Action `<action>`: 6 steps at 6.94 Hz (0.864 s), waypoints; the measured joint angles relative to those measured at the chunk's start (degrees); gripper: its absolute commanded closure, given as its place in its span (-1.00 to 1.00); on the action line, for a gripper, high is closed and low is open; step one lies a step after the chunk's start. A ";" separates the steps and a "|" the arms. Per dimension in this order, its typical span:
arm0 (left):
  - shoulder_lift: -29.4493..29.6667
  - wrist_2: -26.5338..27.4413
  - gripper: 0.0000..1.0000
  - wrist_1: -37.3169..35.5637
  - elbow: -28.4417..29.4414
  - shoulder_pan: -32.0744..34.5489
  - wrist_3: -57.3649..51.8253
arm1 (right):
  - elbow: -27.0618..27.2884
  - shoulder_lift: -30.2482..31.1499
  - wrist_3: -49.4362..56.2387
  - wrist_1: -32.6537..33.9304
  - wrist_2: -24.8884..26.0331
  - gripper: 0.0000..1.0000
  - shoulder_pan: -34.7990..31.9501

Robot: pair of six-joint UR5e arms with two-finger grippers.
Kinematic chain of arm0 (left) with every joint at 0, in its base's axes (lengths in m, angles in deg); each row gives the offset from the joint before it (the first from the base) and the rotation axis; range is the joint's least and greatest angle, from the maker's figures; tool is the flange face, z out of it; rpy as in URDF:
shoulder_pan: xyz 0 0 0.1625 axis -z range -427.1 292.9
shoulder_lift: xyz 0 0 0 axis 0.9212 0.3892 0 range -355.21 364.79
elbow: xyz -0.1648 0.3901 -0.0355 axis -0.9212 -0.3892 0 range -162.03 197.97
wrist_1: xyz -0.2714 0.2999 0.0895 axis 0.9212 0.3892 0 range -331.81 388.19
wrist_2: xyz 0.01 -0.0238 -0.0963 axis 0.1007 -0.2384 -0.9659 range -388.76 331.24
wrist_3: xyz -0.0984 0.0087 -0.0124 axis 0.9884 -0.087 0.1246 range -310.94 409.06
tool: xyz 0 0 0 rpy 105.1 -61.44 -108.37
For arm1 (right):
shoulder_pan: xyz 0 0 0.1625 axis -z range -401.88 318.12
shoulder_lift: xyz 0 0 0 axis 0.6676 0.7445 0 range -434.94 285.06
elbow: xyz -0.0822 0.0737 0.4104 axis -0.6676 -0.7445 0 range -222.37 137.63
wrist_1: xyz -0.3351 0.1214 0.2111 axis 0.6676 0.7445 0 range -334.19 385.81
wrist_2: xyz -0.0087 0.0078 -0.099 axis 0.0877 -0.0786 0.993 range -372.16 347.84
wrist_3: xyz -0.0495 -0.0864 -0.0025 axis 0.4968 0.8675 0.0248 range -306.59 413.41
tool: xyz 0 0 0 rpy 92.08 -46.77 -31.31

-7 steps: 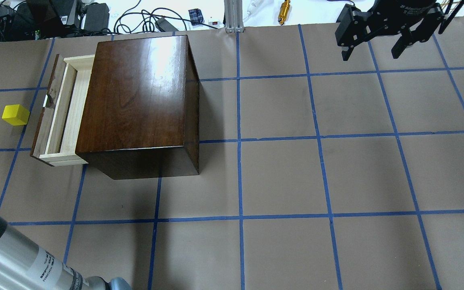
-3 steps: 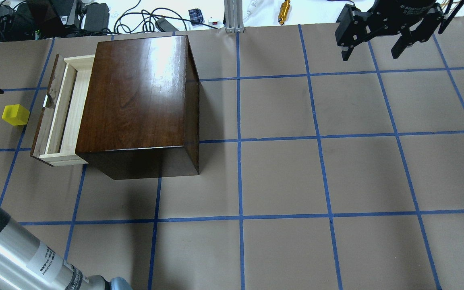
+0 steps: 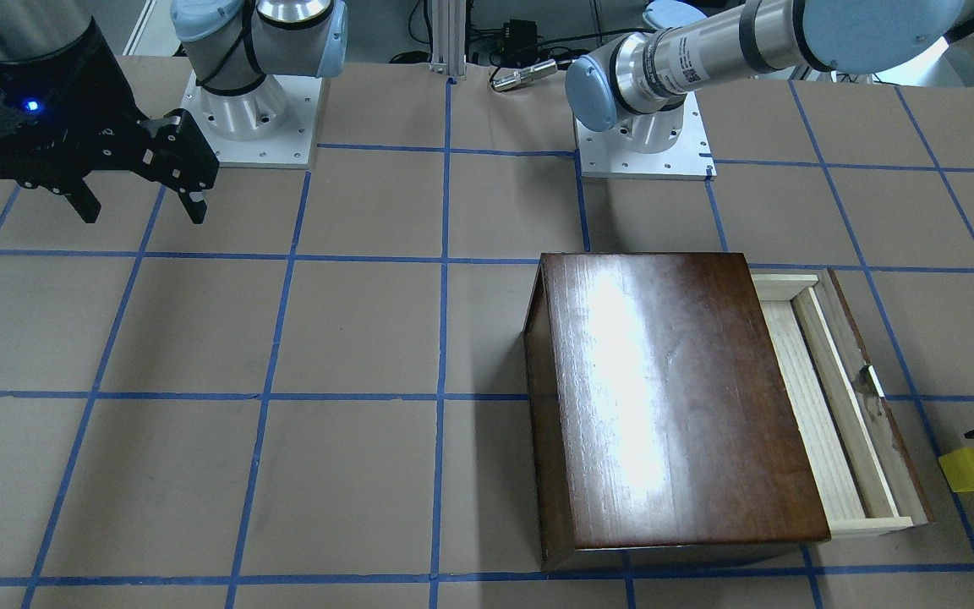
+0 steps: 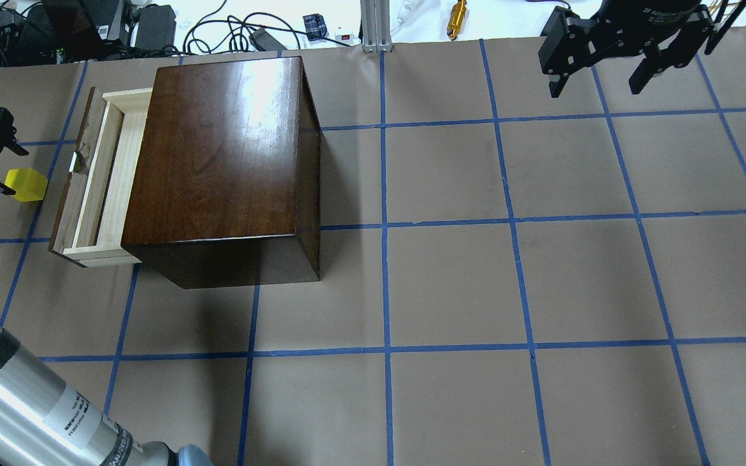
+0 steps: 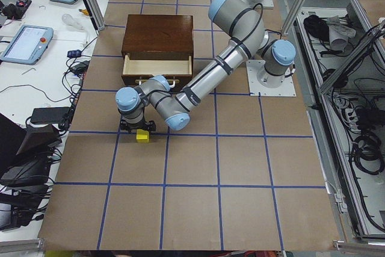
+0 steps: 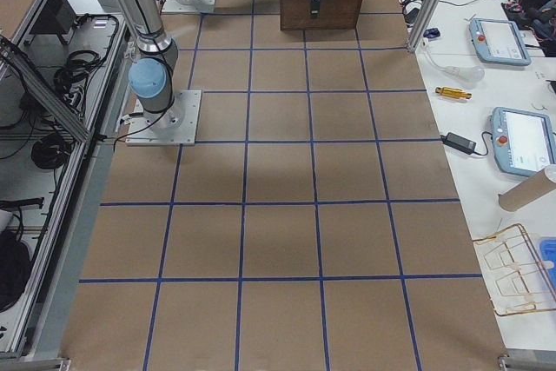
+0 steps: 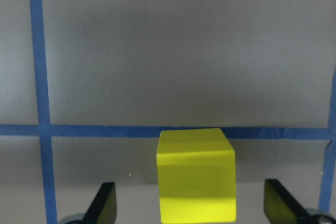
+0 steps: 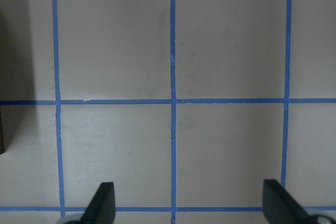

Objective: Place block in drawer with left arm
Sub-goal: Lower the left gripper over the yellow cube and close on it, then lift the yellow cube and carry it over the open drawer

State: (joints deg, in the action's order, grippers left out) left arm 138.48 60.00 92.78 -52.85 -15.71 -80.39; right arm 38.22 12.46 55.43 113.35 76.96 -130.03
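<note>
Left gripper (image 7: 191, 205) is held spread apart with one finger on each side of the block (image 7: 195, 174); no contact with either finger is seen, so nothing is grasped yet. The block is set on the table (image 4: 451, 278), near the dark front panel of the drawer (image 4: 117, 181), which is already pulled out of the cabinet (image 4: 217, 149). The approach is still under way: closing, lifting, carrying over the drawer and releasing are left, and the right gripper (image 4: 595, 89) is parked spread and unloaded, well apart.
</note>
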 measured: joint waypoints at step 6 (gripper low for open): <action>2.08 -0.08 -0.06 -0.36 -0.26 -0.94 1.10 | 0.00 -0.03 0.00 -0.01 0.00 -1.00 0.02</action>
State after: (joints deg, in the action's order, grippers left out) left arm 140.56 59.92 92.42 -53.11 -16.65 -79.29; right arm 38.22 12.43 55.43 113.34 76.96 -130.01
